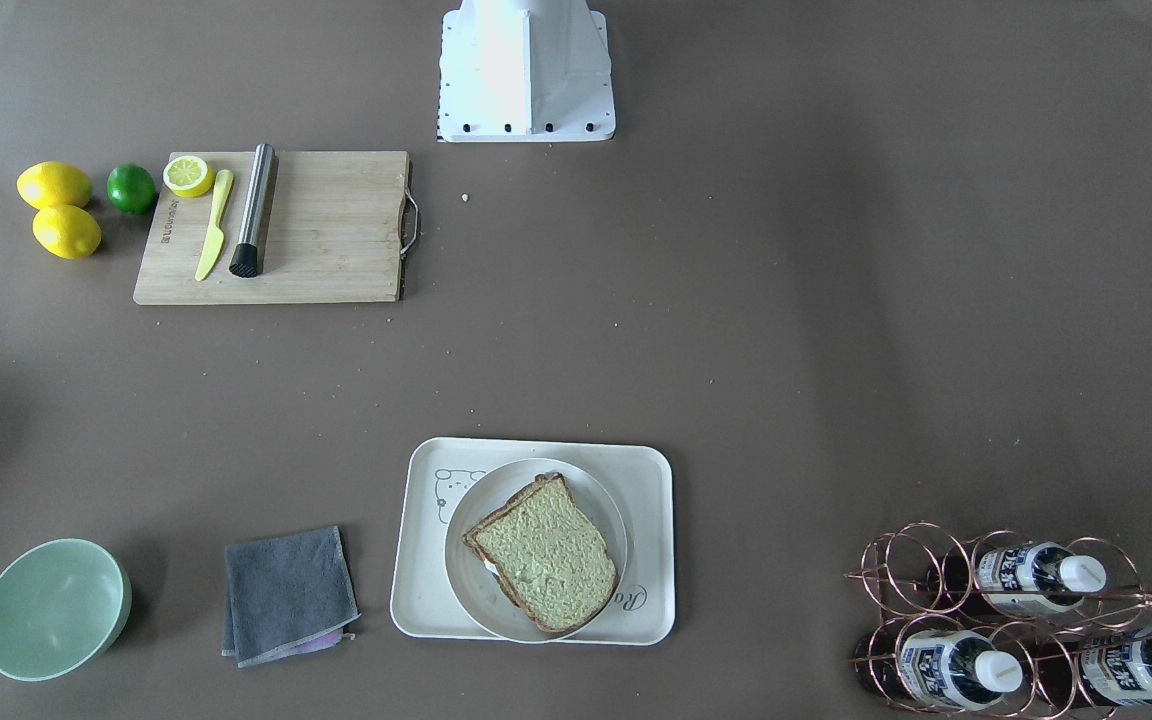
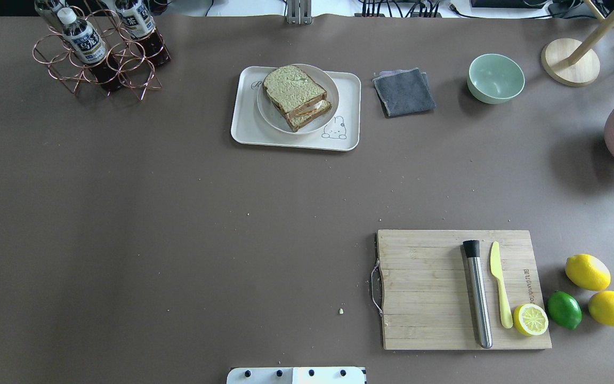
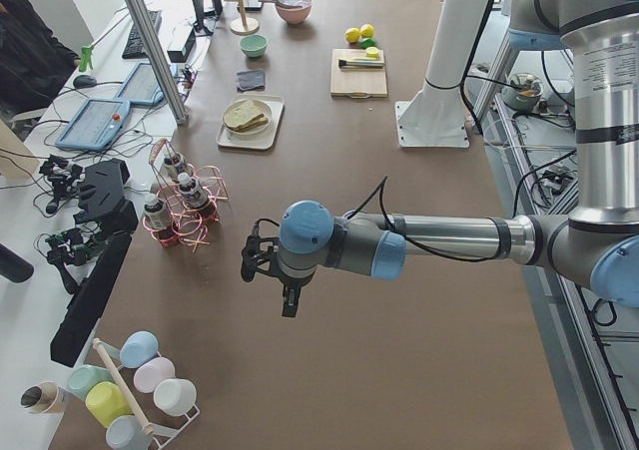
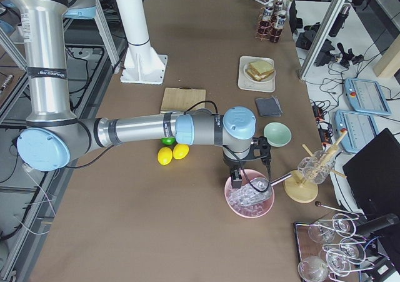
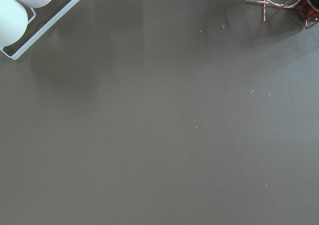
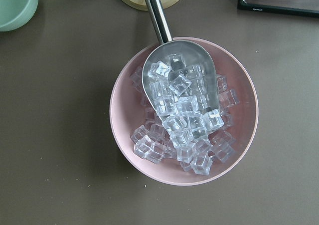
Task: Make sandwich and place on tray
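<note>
- The left pincer (image 3: 290, 305) is hanging over bare desk (image 5: 159, 135). It is showing only in a side view, so I cannot tell whether its jaws are apart or together. The same is applying to the right pincer.
- The sandwich (image 2: 293, 92) is sitting on a round plate (image 2: 332, 88) on the tray (image 2: 243, 130), well apart from both pincers and far along the desk from each, so the task is looking all but finished.
- The top slice is lying skewed over the lower one, with the egg (image 2: 315, 106) peeking out between them. A pincer coming in to tidy the stack is risking a slide that is pulling it apart.
- The plate is seeming to press against the tray's rim on the side away from the robot. A nudge there is risking plate and sandwich tipping off the tray.
- Directly under the right pincer, a pink bowl (image 6: 119, 100) of ice is holding a metal scoop (image 6: 157, 15). A drop or a low sweep is risking a knock on the scoop handle and spilled ice.
- Near the left pincer, a copper bottle rack (image 3: 190, 232) is standing. A wide swing toward it is risking a clipped wire or a toppled bottle.
</note>
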`<action>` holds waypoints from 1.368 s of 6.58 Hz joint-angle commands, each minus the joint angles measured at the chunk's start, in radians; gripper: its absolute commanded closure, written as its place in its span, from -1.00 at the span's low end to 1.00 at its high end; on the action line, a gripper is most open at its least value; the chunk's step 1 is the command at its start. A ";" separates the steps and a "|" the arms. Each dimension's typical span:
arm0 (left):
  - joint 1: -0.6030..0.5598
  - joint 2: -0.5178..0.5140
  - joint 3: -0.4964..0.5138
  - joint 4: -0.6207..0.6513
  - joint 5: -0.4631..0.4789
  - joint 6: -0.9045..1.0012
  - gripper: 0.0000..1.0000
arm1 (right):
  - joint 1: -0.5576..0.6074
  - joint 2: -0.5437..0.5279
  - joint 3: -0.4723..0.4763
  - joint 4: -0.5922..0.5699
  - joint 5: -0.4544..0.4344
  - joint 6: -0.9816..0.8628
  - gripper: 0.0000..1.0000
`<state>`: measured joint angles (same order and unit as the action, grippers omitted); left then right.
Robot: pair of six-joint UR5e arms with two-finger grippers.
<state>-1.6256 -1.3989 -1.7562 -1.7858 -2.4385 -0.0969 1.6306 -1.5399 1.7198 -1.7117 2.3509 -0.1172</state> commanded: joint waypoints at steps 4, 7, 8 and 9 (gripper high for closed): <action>0.018 -0.041 -0.014 -0.006 0.142 -0.024 -0.94 | 0.000 -0.062 0.001 0.027 -0.030 -0.018 -1.00; 0.036 -0.046 -0.011 -0.012 0.141 -0.041 -0.94 | -0.002 -0.074 0.003 0.031 -0.025 -0.016 -1.00; 0.036 -0.046 -0.012 -0.014 0.139 -0.043 -0.94 | -0.002 -0.077 0.001 0.038 -0.021 -0.015 -1.00; 0.036 -0.045 -0.014 -0.015 0.138 -0.040 -0.94 | -0.002 -0.078 0.004 0.038 -0.021 -0.015 -1.00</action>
<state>-1.5898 -1.4445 -1.7689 -1.7988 -2.2991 -0.1383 1.6292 -1.6157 1.7223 -1.6762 2.3284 -0.1325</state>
